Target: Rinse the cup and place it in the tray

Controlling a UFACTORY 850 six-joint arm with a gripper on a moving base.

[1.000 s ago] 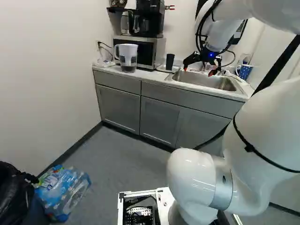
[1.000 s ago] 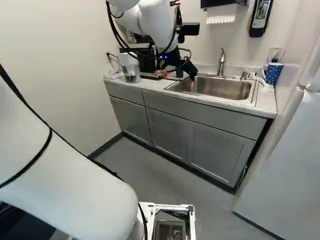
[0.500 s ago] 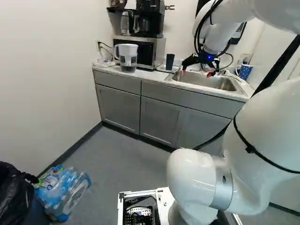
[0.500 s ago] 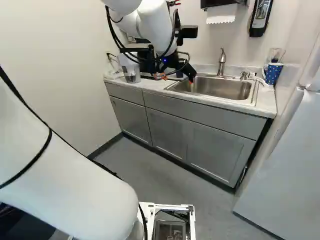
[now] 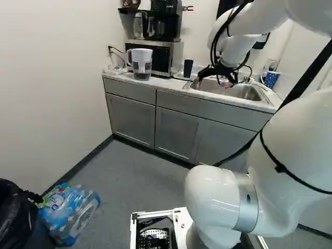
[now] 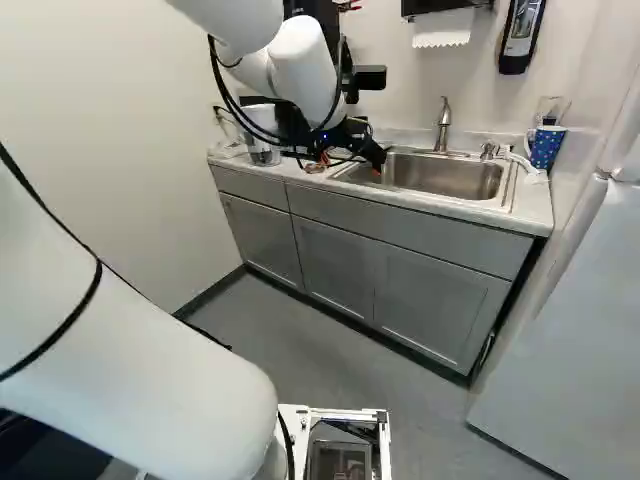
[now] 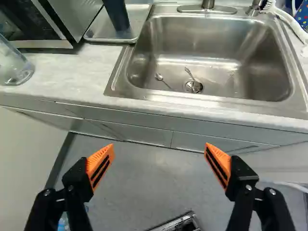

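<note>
The gripper [image 5: 214, 82] hangs over the front edge of the sink in the left base view. From the wrist, the gripper [image 7: 159, 148] has its orange-padded fingers wide apart with nothing between them; floor and cabinet front show beyond. A dark blue cup [image 7: 115, 14] stands in a shallow metal tray [image 7: 98, 33] on the counter, left of the sink [image 5: 231, 89] in the left base view. A blue dotted mug [image 6: 545, 147] stands right of the sink. Two spoons lie near the drain in the basin [image 7: 216, 48].
A faucet [image 6: 444, 122] rises behind the sink. Left of the tray are a microwave [image 5: 166, 56] and, ahead of it, a clear pitcher [image 5: 141, 65]. A white fridge [image 6: 560, 320] bounds the right side. Bottles [image 5: 72, 210] and a black bin bag [image 5: 13, 218] stand on the floor at the left.
The gripper has lowered a little and shifted slightly left in both base views, its tilt changing. The cup, the tray and the base have not moved.
</note>
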